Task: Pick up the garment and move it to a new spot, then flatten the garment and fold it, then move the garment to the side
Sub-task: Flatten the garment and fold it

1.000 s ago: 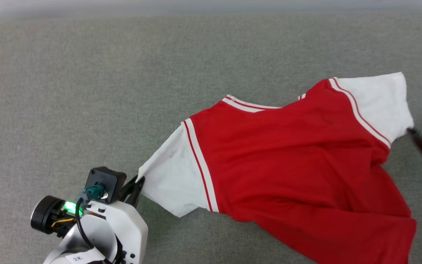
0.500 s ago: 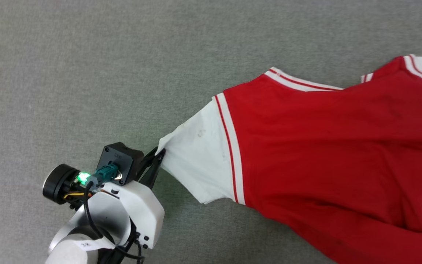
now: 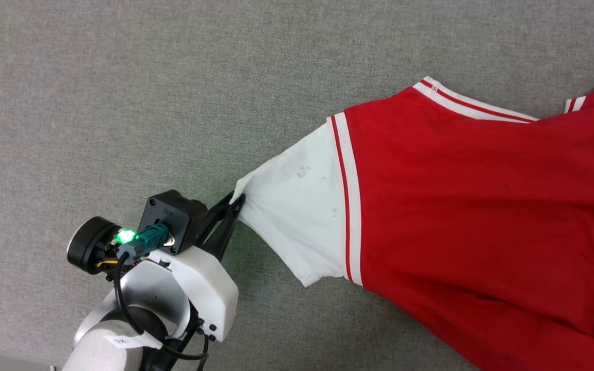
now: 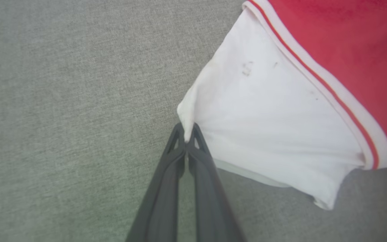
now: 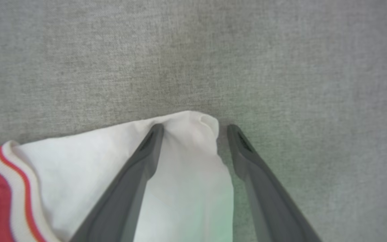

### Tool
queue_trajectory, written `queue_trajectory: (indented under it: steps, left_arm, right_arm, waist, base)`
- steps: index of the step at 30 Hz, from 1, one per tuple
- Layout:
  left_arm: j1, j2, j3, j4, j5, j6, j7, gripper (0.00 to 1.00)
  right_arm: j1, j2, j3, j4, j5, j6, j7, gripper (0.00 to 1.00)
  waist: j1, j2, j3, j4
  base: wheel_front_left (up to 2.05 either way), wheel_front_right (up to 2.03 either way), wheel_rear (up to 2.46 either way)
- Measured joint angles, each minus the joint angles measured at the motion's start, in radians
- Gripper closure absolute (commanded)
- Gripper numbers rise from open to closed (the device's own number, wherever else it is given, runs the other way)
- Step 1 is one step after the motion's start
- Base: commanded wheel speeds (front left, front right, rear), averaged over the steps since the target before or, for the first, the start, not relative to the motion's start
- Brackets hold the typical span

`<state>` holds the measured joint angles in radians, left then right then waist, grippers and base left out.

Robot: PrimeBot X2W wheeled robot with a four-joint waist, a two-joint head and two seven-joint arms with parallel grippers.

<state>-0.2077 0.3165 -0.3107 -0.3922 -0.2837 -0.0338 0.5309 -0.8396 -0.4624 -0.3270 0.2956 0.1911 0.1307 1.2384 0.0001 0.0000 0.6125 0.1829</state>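
Flattening seems unfinished, folding undone: the red, white-sleeved jersey T-shirt (image 3: 472, 206) is spread on the grey bench (image 3: 121, 77) at three o'clock, one sleeve (image 4: 274, 117) pinched by closed left fingers (image 4: 163, 188), the other straddled by wide-open right fingers (image 5: 136, 174).

Kind of place cannot be told; plain grey woven cloth surface (image 3: 121, 77) serves as work area.

Your left gripper (image 3: 236, 200) is clamped on the corner of the red jersey's (image 3: 472, 206) white sleeve (image 3: 297, 216); the jersey lies spread on grey cloth (image 3: 121, 77).
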Motion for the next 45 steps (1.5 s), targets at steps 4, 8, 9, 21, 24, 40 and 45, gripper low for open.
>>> queue_trajectory:
  steps: [4,8,9,21,24,40,45]
  left_arm:
    - [-0.006,-0.001,-0.001,0.0,0.001,0.004,-0.003,1.0]
    - [-0.007,0.003,0.002,0.004,0.002,0.008,-0.005,1.0]
    - [-0.007,0.005,0.004,0.006,0.004,0.009,-0.006,1.0]
    - [-0.004,0.014,0.022,0.043,0.005,0.026,-0.035,1.0]
    - [0.006,0.016,0.039,0.062,-0.003,0.036,-0.052,1.0]
    - [0.005,0.072,0.173,0.041,-0.008,0.076,-0.164,1.0]
    - [-0.016,0.1,0.222,0.033,-0.002,0.086,-0.193,1.0]
  right_arm:
    - [0.024,0.017,-0.017,-0.006,0.015,0.0,0.014,0.96]
    - [0.046,0.03,-0.005,-0.013,0.026,0.0,-0.012,1.0]
    - [0.049,0.032,-0.003,-0.012,0.03,0.0,-0.025,1.0]
    - [0.088,0.044,0.05,0.035,0.084,0.0,-0.214,1.0]
    - [0.095,0.037,0.088,0.038,0.113,0.0,-0.314,1.0]
    - [0.138,-0.072,0.276,-0.017,0.293,0.001,-0.586,1.0]
    - [0.128,-0.079,0.315,-0.045,0.336,0.001,-0.67,1.0]
  waist:
    - [-0.0001,0.0,0.002,0.005]
    - [-0.0002,0.0,-0.004,0.002]
    - [-0.0001,0.0,-0.007,0.001]
    - [0.0,0.0,-0.104,-0.038]
    - [0.0,0.0,-0.169,-0.059]
    - [-0.0001,0.0001,-0.416,-0.15]
    - [-0.0002,0.0001,-0.475,-0.177]
  base:
    - [0.0,0.0,0.0]
    - [0.0,0.0,0.0]
    - [0.0,0.0,0.0]
    - [0.0,0.0,0.0]
    - [0.0,0.0,0.0]
    - [0.0,0.0,0.0]
    - [0.0,0.0,0.0]
